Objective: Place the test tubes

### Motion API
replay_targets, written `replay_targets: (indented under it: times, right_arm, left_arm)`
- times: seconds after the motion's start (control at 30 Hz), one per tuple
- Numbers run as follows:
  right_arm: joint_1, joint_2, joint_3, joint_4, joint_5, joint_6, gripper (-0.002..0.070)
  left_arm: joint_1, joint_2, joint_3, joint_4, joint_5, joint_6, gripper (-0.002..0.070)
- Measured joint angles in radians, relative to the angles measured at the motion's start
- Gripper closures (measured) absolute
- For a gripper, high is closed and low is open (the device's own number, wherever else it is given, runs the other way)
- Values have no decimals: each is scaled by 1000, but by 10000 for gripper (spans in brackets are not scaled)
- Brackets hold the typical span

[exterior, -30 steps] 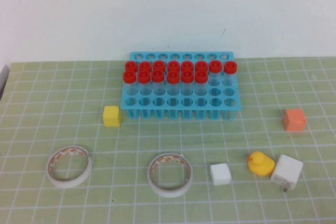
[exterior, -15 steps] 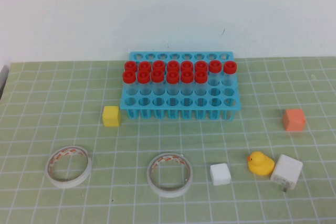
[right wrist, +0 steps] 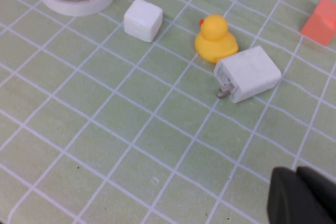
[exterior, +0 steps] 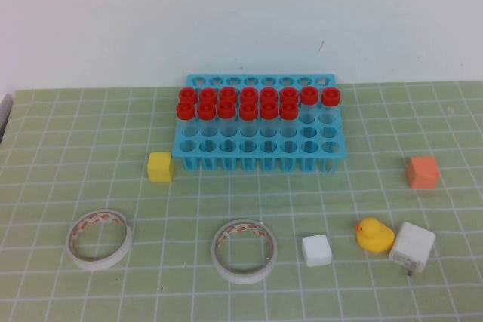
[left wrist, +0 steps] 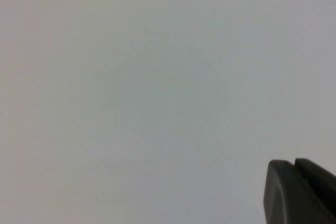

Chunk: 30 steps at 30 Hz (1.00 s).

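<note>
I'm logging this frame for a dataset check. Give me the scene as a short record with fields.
rack: blue rack, upright at the back of the mat
tubes: red-capped tubes standing in two rows; the nearer row lacks its two rightmost
loose tubes: none in view
left gripper: left gripper shut, empty, facing a blank pale surface
right gripper: right gripper shut, empty, above the mat near the charger and duck
clutter: tape rolls, yellow block, white block, orange block
</note>
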<state>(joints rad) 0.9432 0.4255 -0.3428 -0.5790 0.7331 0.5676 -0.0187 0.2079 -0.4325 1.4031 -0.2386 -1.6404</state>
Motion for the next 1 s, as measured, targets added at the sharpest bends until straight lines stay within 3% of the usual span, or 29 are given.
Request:
replay_targets:
  times: [0.07, 0.3, 0.4, 0.57, 0.77, 1.0]
  right_arm:
    - [0, 0, 0, 0, 0, 0, 675]
    - [0, 0, 0, 0, 0, 0, 675]
    - [0, 0, 0, 0, 0, 0, 675]
    - [0, 0, 2, 0, 0, 0, 675]
    - [0, 0, 1, 0, 0, 0, 675]
    - [0, 0, 1, 0, 0, 0, 675]
  left_arm:
    - [1, -18, 36, -160, 49, 133, 675]
    - [2, -120, 158, -883, 387, 826, 675]
    - [4, -169, 204, -1065, 477, 1058, 675]
    - [7, -218, 319, -1326, 442, 1507, 675]
    - [57, -220, 420, -1403, 392, 1587, 675]
    - [58, -222, 452, -1414, 418, 1591, 676]
